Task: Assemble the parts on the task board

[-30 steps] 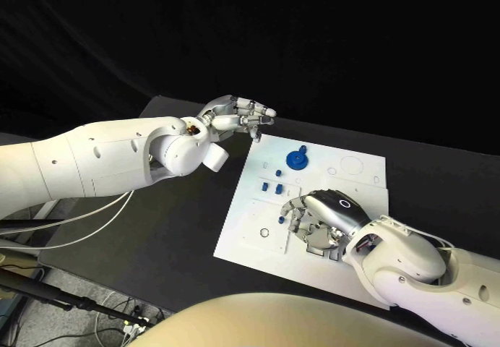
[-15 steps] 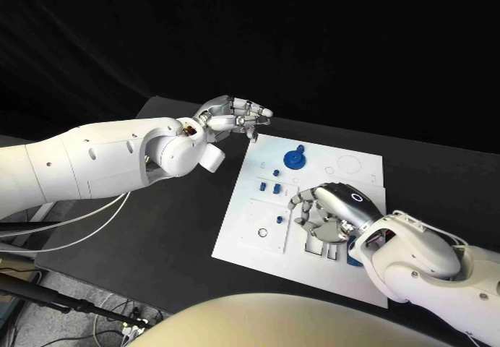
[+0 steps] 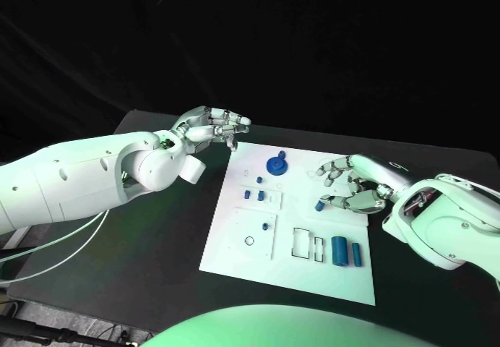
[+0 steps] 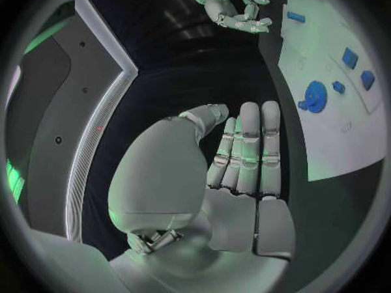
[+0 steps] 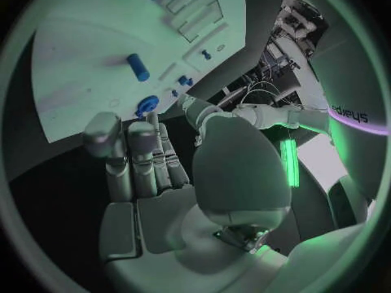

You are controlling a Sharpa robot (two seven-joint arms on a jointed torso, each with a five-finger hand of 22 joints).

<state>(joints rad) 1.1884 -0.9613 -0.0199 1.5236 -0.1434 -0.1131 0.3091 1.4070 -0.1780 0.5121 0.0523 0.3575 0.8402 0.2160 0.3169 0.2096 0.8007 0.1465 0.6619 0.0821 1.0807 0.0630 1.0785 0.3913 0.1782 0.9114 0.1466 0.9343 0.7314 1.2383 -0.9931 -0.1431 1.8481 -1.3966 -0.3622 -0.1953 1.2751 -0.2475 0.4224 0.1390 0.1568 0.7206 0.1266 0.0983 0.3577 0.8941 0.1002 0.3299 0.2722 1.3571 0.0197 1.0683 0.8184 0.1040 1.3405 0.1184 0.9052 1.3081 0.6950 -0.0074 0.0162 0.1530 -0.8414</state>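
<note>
Head view: task board (image 3: pixel 235 253) on the surface; right robot hand (image 3: pixel 352 186) above its right edge, released, beside a small blue part (image 3: pixel 320 206); left robot hand (image 3: pixel 214 126) clear, fingers curled, grasping nothing. Left wrist view: blue knob (image 4: pixel 315 97) seated on board. Right wrist view: blue cylinder (image 5: pixel 137 67) lying free, likely awaiting pickup

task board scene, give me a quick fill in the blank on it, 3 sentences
1. The task board is a flat plate coloured ____.
2. The two cylinders lying side by side on the board are coloured ____.
3. The round part with a knob lies nearer the robot's ____ hand.

Missing words: white; blue; left
</note>
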